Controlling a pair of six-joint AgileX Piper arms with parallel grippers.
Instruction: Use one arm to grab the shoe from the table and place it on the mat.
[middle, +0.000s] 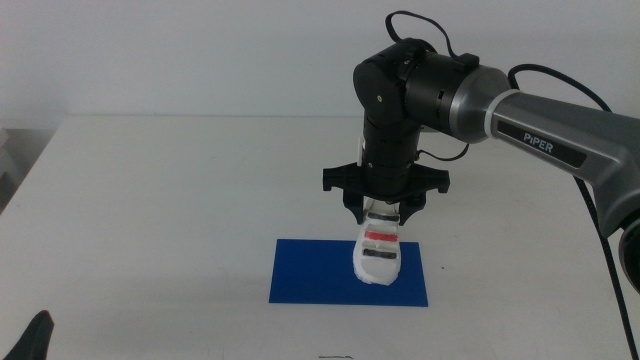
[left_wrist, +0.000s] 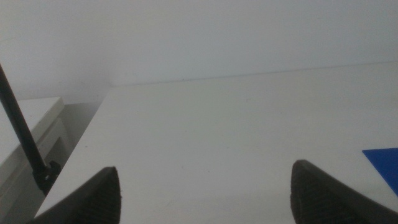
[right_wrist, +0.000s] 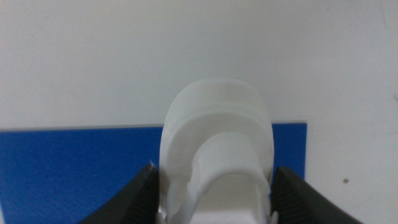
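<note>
My right arm reaches in from the right and points down. Its gripper is shut on the white shoe, which has a red strap and black straps. The shoe hangs toe-down over the right part of the dark-blue mat; I cannot tell whether it touches the mat. In the right wrist view the jaws press both sides of the shoe, the gripper is above the mat, and the toe covers the mat's edge. My left gripper waits at the bottom left, open and empty.
The white table spreads around the mat. The left wrist view shows the table, its left edge, a corner of the mat and a thin black rod beside the table.
</note>
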